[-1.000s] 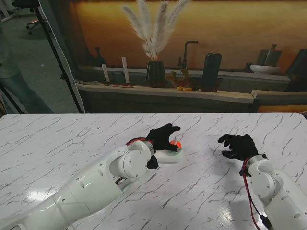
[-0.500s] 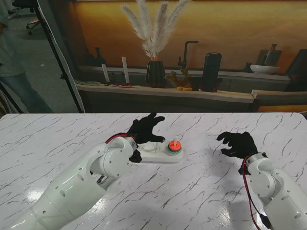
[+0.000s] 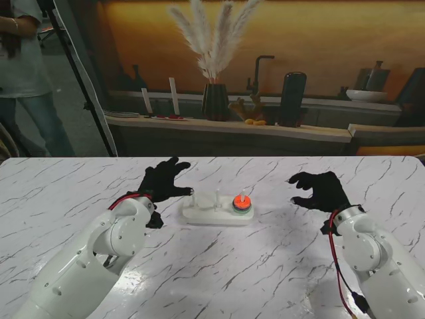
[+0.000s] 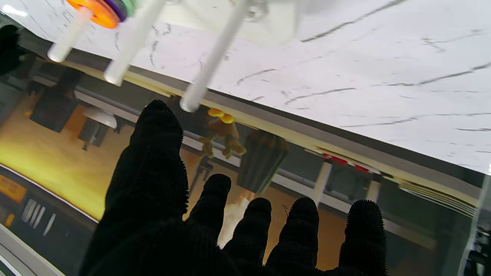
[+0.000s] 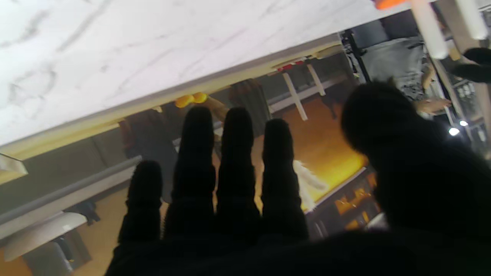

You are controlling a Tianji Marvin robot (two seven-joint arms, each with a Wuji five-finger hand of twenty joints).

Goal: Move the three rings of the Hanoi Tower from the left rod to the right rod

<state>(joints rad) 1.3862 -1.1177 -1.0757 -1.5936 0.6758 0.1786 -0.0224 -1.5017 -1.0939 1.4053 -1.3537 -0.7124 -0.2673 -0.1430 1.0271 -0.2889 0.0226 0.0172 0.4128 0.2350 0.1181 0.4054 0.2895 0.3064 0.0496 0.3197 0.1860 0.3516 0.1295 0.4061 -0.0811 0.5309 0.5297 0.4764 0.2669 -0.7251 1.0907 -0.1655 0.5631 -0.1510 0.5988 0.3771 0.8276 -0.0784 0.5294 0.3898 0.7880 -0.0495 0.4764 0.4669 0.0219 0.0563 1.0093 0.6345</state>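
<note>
Since the earlier frames the left hand (image 3: 163,181) has drawn back from the right rod, where it covered the rings, toward the left end of the white base (image 3: 217,214), and now hangs with its fingers spread wide and nothing in them. From the stand's view the rings (image 3: 242,203) sit stacked on the right rod, orange on top, while the left and middle rods stand bare; the tower lies near the middle of the table (image 3: 279,266), its long axis running left to right between the two hands. The right hand (image 3: 317,191) hovers well apart to the right of the base, fingers loosely open and empty. Of the two, the left hand is nearer the base, just beside its left end. Along the left wrist, the three rods point back at the camera, the stack of orange, purple and green rings on the one farthest from the open fingers (image 4: 161,153). Along the right wrist, the fingers (image 5: 199,161) are extended and apart, holding nothing, with only an orange sliver of the rings at the picture's edge. Judging by this, the transfer looks complete.
</note>
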